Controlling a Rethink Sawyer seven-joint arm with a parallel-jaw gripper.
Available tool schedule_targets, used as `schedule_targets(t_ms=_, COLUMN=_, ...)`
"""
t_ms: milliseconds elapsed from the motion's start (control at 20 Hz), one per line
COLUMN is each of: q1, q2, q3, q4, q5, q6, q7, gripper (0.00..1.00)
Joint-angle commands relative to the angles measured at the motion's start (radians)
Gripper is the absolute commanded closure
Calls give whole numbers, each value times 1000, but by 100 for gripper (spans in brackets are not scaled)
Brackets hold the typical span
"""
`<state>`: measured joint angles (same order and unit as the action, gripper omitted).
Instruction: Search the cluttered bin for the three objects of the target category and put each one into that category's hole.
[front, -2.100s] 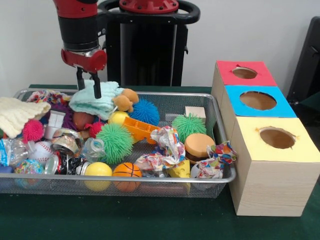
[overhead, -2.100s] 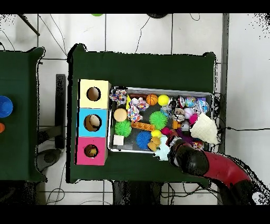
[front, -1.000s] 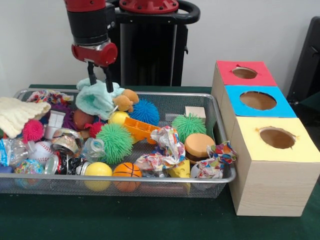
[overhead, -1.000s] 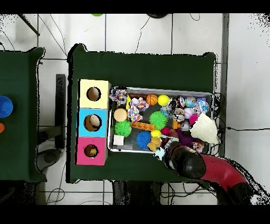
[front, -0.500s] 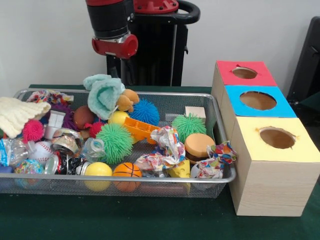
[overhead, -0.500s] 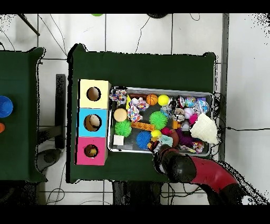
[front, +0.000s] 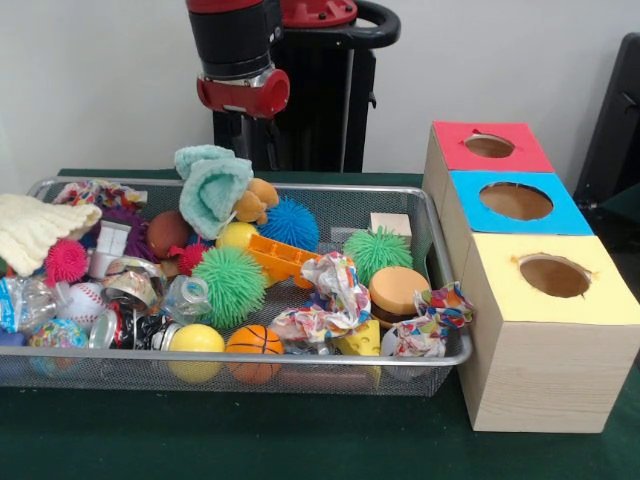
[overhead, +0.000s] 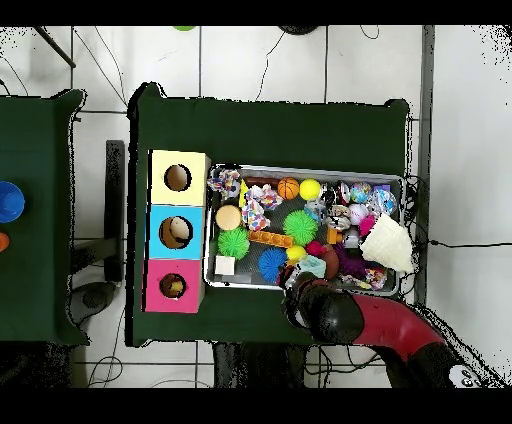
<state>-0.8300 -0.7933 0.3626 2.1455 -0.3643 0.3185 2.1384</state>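
Note:
The wire bin (front: 440, 355) (overhead: 305, 168) holds a jumble of toys. A teal cloth (front: 212, 185) (overhead: 315, 265) stands bunched up at the bin's back edge, against a brown plush toy (front: 252, 200). My gripper (front: 244, 135) hangs above the cloth's right side, under the red wrist; its lower part is lost against the black pedestal, so whether it has the cloth is unclear. In the overhead view the arm's head (overhead: 322, 308) covers the gripper. Red (front: 488, 147), blue (front: 516, 202) and yellow (front: 553, 276) boxes, each with a hole on top, stand right of the bin.
In the bin lie green spiky balls (front: 232, 285) (front: 377, 250), a blue spiky ball (front: 292, 222), a basketball (front: 253, 341), a yellow ball (front: 196, 340), a baseball (front: 82, 300), crumpled patterned paper (front: 330, 300), a toy burger (front: 397, 292) and a cream knit cloth (front: 35, 228).
The gripper came down onto the teal cloth, then rose and moved right in the front view. The cloth got pulled up into a bunch and shifted right.

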Motion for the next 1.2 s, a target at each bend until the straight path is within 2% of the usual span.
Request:
schedule_targets(t_ms=50, q1=-2, q2=-5, q3=54, q4=-66, q5=-8, q6=8, q7=-9, gripper=0)
schedule_targets(t_ms=450, q1=41, q2=-48, q3=-26, q4=-207, q5=-122, q6=96, q7=-98, gripper=0)
schedule_targets(t_ms=600, q1=70, q2=-82, q3=-91, q4=-259, q5=-205, q6=111, q7=-108, gripper=0)
schedule_targets(t_ms=800, q1=117, q2=-110, q3=-163, q4=-298, q5=-328, q6=28, q7=-67, gripper=0)
schedule_targets(t_ms=1000, q1=175, q2=-130, q3=-215, q4=-335, q5=-419, q6=4, q7=-30, gripper=0)
schedule_targets(t_ms=1200, q1=186, q2=-141, q3=-223, q4=-328, q5=-431, q6=-1, q7=-12, gripper=0)
